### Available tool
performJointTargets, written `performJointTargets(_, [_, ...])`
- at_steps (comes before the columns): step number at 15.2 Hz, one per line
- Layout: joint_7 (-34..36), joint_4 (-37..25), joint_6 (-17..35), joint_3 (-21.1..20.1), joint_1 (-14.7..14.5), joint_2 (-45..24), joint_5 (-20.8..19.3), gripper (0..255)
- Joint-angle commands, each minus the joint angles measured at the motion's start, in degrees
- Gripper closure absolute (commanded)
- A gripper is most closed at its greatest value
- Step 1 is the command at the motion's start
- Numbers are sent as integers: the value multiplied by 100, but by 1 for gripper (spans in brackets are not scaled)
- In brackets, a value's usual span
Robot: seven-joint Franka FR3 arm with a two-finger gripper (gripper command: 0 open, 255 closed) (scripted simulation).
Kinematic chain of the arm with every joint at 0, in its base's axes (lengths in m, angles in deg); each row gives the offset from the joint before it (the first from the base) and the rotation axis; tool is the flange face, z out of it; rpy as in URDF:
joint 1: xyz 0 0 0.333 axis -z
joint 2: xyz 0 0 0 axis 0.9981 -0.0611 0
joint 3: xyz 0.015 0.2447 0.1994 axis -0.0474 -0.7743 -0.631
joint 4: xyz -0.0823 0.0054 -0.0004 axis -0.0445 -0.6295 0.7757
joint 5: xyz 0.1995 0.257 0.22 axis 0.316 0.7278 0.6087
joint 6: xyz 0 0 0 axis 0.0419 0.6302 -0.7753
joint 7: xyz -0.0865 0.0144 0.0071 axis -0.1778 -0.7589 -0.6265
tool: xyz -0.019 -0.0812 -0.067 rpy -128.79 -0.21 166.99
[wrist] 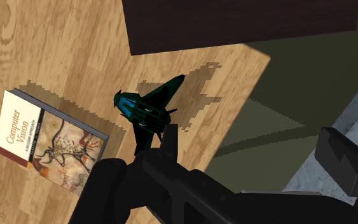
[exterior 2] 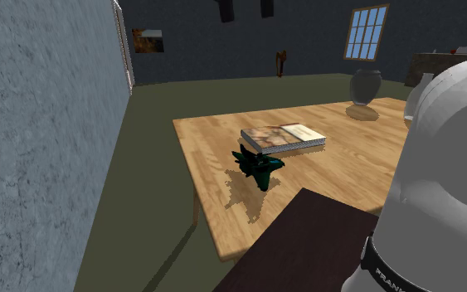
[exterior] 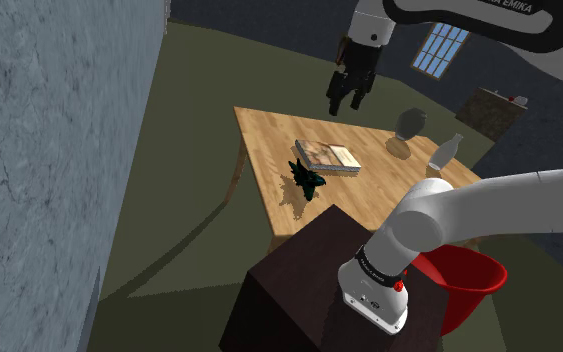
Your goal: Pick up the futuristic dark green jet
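Two fingers of my gripper (exterior: 345, 103) stand wide apart, holding nothing, high above the table (exterior: 265, 128); the dark green jet (exterior: 307, 179) lies just beside the book (exterior: 329, 156).

Exterior cameras behind stand (exterior: 299, 280), facing table (exterior: 269, 130)

Arm (exterior: 489, 215): white rounded links, dark joint bands.
Lettering (exterior: 510, 6): light "EMIKA" on the upper link.
Gripper (exterior: 345, 106): all black.
Marker (exterior: 399, 286): red dot.
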Motion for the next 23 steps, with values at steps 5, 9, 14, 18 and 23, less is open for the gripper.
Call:
performJointTargets(5, [-855, 780, 715, 512, -61, 257, -299, 0])
performJointTargets(9, [-1706, 1408, 1483, 1071, -78, 312, -629, 0])
performJointTargets(14, [-2778, 1951, 2542, 1844, -84, 34, -1041, 0])
performJointTargets(18, [-3663, 2170, 3467, 2517, -149, -494, -1296, 0])
performJointTargets(23, [-4886, 2166, 4675, 3428, -448, -1510, -1325, 0])
